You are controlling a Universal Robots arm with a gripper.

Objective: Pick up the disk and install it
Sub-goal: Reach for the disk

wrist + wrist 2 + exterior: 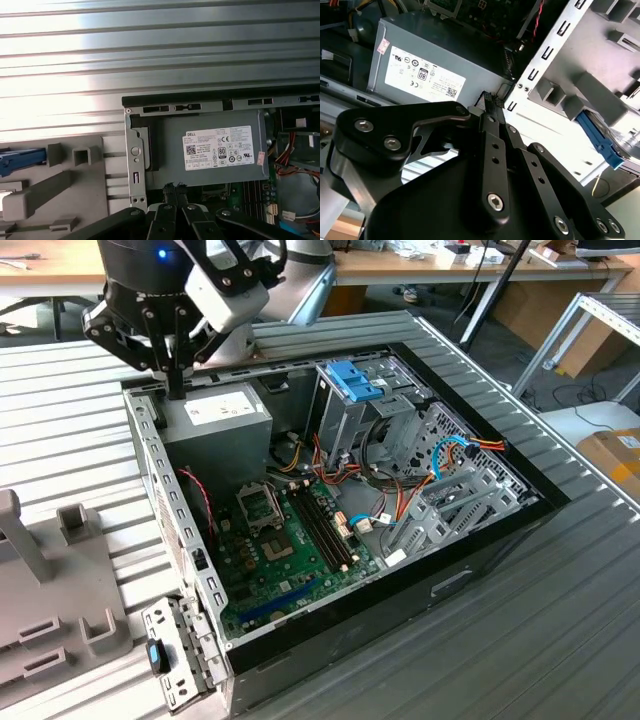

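Gripper hangs over the back corner of the open case, its tips just above the grey box with the white label. I see the fingers pressed together in both wrist views, tip against tip, with nothing between them; the hand is closed and empty. The disk is outside the case, resting on the grey fixture that stands beside the case wall, well apart from the gripper. In the first wrist view I see its blue rail; in the second wrist view the long blue edge shows again, with a strip of grey metal just beside it. How the disk sits in the fixture's blocks I cannot tell. In the exterior view the case lies on its side on a ribbed metal table, the board exposed. A silver cage with a blue tab stands upright inside the case.
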